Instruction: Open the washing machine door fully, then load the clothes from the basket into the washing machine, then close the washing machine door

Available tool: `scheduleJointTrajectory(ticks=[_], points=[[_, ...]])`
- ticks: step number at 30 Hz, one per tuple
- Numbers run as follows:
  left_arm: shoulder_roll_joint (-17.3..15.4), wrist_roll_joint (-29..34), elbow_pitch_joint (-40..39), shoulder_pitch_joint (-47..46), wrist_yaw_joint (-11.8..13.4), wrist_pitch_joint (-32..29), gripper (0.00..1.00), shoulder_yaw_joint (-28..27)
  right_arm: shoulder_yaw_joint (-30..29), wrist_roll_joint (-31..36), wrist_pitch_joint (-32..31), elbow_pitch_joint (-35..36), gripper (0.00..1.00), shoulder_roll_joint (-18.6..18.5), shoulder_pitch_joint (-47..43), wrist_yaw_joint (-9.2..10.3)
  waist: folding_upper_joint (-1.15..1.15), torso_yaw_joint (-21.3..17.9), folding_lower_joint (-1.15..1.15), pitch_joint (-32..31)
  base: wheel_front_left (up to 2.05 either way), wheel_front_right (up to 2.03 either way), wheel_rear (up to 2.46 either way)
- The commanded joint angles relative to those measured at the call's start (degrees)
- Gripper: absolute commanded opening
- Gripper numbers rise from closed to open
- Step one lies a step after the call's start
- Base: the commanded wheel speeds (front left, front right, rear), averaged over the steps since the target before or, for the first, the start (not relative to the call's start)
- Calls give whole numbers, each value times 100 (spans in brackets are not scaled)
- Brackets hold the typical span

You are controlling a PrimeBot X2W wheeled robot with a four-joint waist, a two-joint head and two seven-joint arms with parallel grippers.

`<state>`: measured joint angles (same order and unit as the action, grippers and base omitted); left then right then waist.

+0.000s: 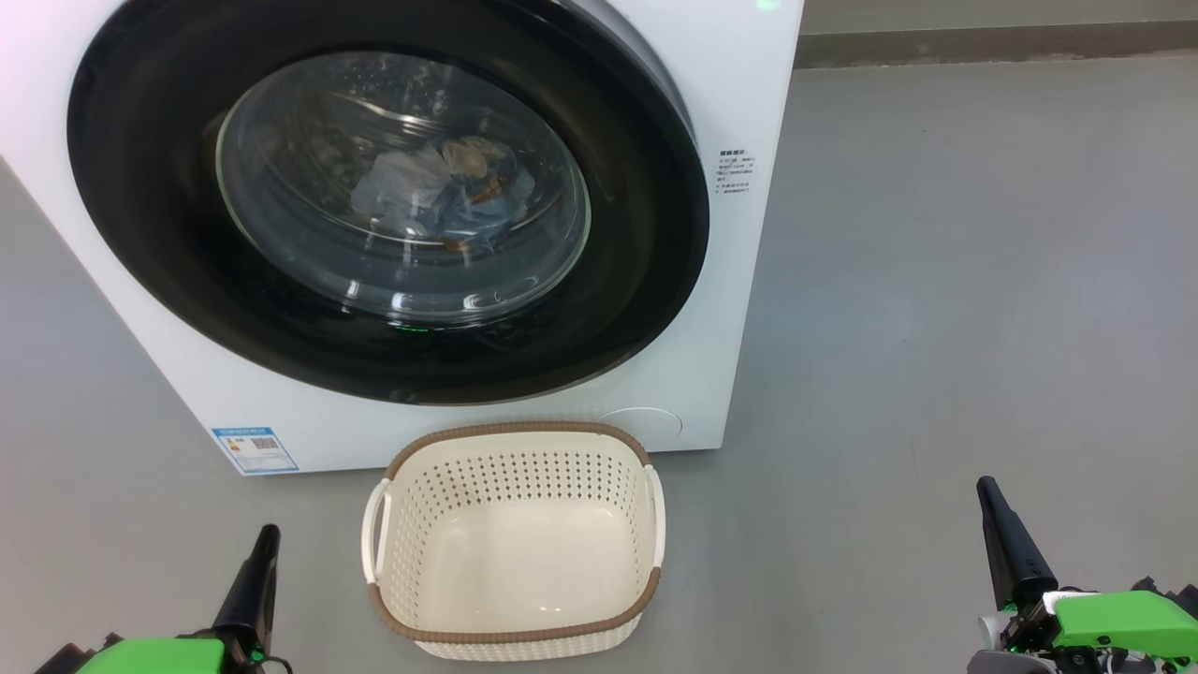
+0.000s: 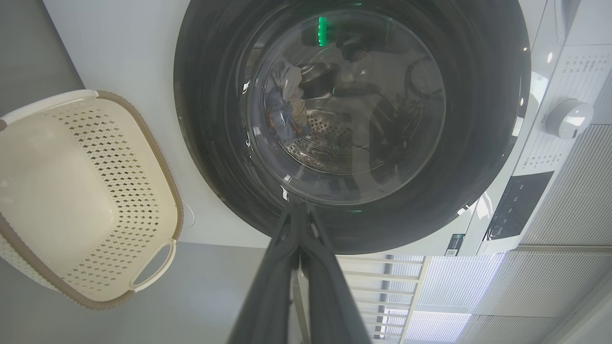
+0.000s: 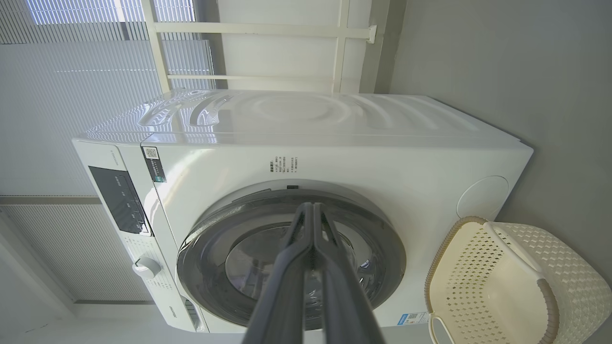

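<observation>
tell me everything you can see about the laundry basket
The basket is a small cream-white, rounded-rectangular tub that looks like plastic, its walls perforated with small holes and its bottom solid. A brown woven-look band runs round the rim, and a white handle sits on either side. It stands upright and empty on the grey floor, just before the washing machine; whether they touch is unclear.

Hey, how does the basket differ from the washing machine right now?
The basket is empty; the washing machine holds the clothes. The basket is open on top; the washing machine is shut behind its door. The basket is small, cream and perforated; the washing machine is a big white box. Both stand on the grey floor.
</observation>
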<state>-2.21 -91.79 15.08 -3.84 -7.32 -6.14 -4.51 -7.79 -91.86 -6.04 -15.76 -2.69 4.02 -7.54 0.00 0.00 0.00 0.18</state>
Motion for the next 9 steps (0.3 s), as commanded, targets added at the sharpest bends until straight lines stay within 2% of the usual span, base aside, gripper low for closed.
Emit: scheduleJointTrajectory(ticks=[1, 9], points=[[-71, -38, -105, -234, -17, -35, 0, -201, 127, -30, -45, 174, 0, -19, 217, 5, 0, 0, 0, 0, 0, 0, 0], [-71, -37, -105, -234, -17, -35, 0, -201, 127, -30, -45, 174, 0, -19, 217, 5, 0, 0, 0, 0, 0, 0, 0]])
